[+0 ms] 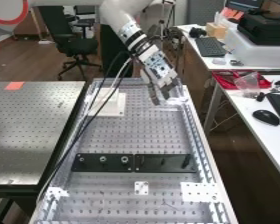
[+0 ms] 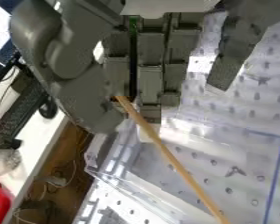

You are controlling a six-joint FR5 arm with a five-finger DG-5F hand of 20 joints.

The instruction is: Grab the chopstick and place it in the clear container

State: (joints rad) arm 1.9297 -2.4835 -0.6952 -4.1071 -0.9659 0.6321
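The robot hand [image 1: 165, 84] hangs over the far end of the perforated bench [image 1: 111, 134], its thumb and fingers pinching one end of the wooden chopstick [image 2: 180, 167]. In the wrist view the chopstick's free length slants across the clear container [image 2: 278, 165]; whether it touches the container, one cannot tell. A black bar [image 1: 111, 168] lies crosswise on the bench, nearer the camera.

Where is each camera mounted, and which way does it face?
High view: fixed above the near end of the perforated metal bench, looking down along it at a slant; the white jointed arm and dark grey hand show.
Wrist view: on the arm's wrist, looking past the fingers at the light wooden chopstick and the clear plastic container.
Shared: the hand and the bench's perforated top.
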